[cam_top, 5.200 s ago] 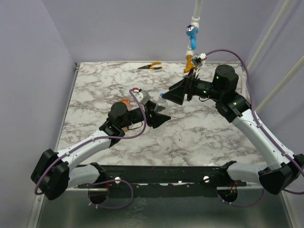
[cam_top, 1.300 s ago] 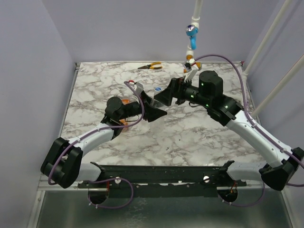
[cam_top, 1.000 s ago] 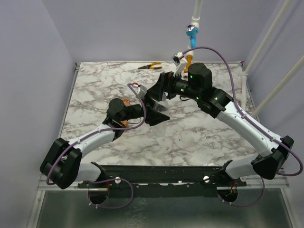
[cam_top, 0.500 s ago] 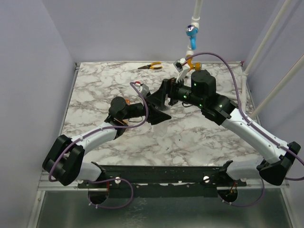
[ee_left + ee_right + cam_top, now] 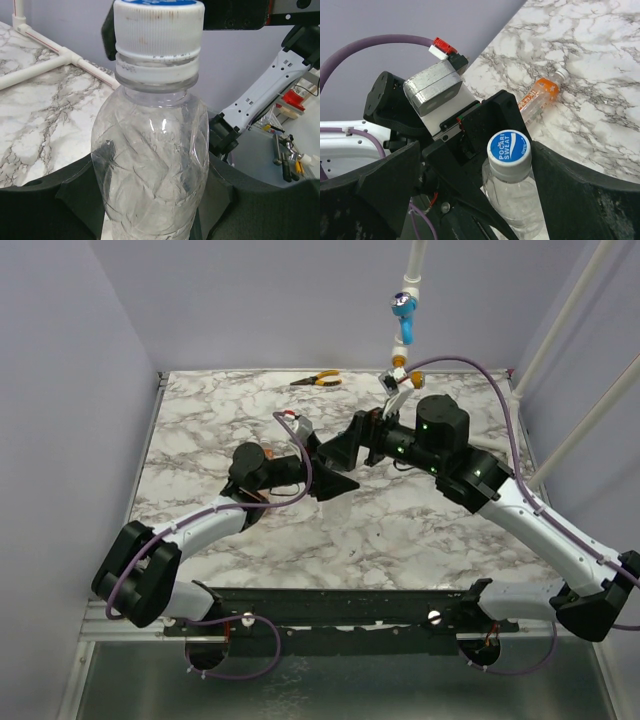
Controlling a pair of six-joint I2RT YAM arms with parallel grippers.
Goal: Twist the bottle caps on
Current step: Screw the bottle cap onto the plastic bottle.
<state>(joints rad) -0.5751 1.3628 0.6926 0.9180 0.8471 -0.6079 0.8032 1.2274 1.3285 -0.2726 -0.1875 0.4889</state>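
Note:
My left gripper (image 5: 150, 205) is shut on a clear, crumpled bottle (image 5: 150, 150) and holds it upright. A white cap with a blue top (image 5: 508, 146) sits on the bottle's neck. My right gripper (image 5: 480, 160) is open. Its fingers (image 5: 580, 200) stand on either side of the cap with gaps showing. A slim orange bottle (image 5: 538, 98) lies on the marble table (image 5: 600, 60), and a whitish cap (image 5: 562, 75) is on its neck. From above, the two grippers meet near the table's middle, left gripper (image 5: 335, 483) and right gripper (image 5: 345, 448).
Orange-handled pliers (image 5: 317, 380) lie at the far edge of the table (image 5: 200, 420). A white pipe (image 5: 413, 265) with a blue valve handle (image 5: 402, 306) and an orange one (image 5: 398, 368) hangs at the back right. Purple cables loop over both arms.
The right arm has moved only a little and its wrist has turned, with its jaws still wide around the cap. The left arm has kept the bottle almost still.

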